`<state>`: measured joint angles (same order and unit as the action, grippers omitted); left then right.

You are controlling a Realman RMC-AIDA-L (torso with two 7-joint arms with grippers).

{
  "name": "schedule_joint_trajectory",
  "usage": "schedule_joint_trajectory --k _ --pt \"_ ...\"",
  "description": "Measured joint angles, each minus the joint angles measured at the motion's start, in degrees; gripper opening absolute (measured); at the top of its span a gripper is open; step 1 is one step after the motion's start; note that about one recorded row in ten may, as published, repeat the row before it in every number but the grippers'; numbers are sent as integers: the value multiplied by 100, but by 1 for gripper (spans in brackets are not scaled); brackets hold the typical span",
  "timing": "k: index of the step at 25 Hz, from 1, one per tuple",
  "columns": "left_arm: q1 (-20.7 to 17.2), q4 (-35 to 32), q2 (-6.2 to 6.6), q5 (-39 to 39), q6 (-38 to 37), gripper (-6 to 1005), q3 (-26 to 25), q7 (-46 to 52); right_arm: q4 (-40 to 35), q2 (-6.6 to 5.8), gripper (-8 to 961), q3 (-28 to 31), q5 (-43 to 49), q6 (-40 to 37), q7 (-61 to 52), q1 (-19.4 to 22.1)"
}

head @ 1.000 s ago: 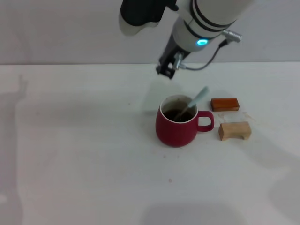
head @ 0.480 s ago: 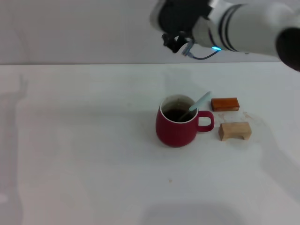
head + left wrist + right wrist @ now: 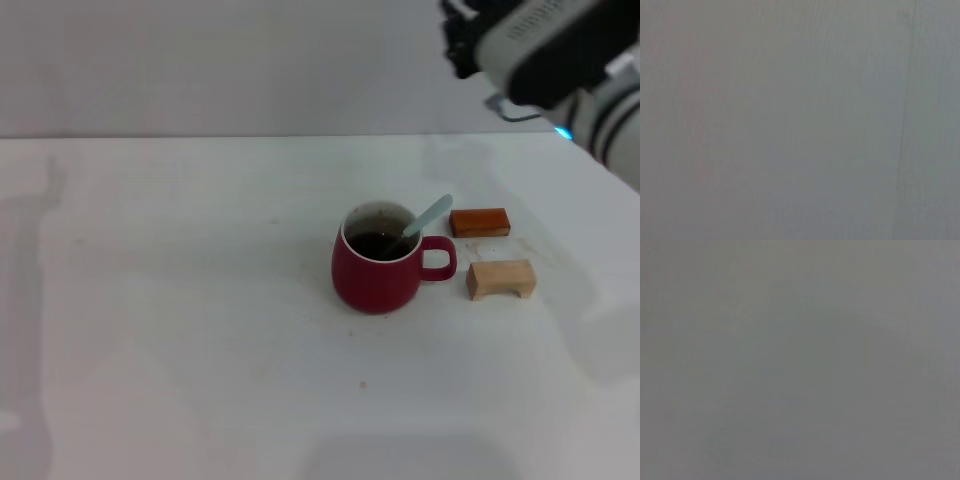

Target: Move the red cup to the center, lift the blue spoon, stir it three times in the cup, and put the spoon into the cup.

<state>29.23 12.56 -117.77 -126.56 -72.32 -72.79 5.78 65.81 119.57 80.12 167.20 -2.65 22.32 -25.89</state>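
The red cup (image 3: 377, 272) stands upright near the middle of the white table (image 3: 180, 300), its handle pointing to the right and dark liquid inside. The blue spoon (image 3: 429, 215) rests in the cup, its bowl in the liquid and its pale handle leaning out over the right rim. My right gripper (image 3: 462, 45) is high at the upper right, well clear of the cup and the spoon and holding nothing. My left gripper is out of view. Both wrist views show only a plain grey surface.
A small orange-brown block (image 3: 479, 222) and a pale wooden block (image 3: 500, 279) lie just to the right of the cup's handle. The right arm's white and black body (image 3: 580, 60) fills the upper right corner.
My right arm has swung up and to the right, away from above the cup to the upper right corner. The cup has not moved, but the spoon's handle has shifted slightly lower and to the right.
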Motion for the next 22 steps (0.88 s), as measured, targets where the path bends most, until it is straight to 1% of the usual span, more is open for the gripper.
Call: schedule_joint_trajectory --k 1,4,7,11,13,16,18,20,22 --pt "0 0 0 0 0 863 0 0 0 0 155 0 0 0 0 0" --pt "12 0 0 0 7 862 48 -7 -187 18 157 32 -141 -818 -27 334" --pt "12 0 0 0 9 862 68 -8 -546 19 159 32 -638 -1694 -16 538" --pt "13 0 -1 0 17 863 162 -8 -1175 22 161 32 -1107 -2630 36 576" --pt "13 0 -6 0 17 862 188 -8 -1599 25 163 14 -1424 -3180 294 533" --pt "13 0 -9 0 17 862 233 -8 -2358 30 165 -224 -2576 -4111 1168 330" --pt "13 0 -9 0 17 862 269 -8 -2856 23 166 -537 -3609 -4766 1631 159" --pt "13 0 -14 0 17 862 277 -8 -3232 1 167 -801 -4285 -5276 1687 63" --pt "13 0 -17 0 17 862 291 -8 -3460 -16 169 -940 -4588 -5490 1360 69"
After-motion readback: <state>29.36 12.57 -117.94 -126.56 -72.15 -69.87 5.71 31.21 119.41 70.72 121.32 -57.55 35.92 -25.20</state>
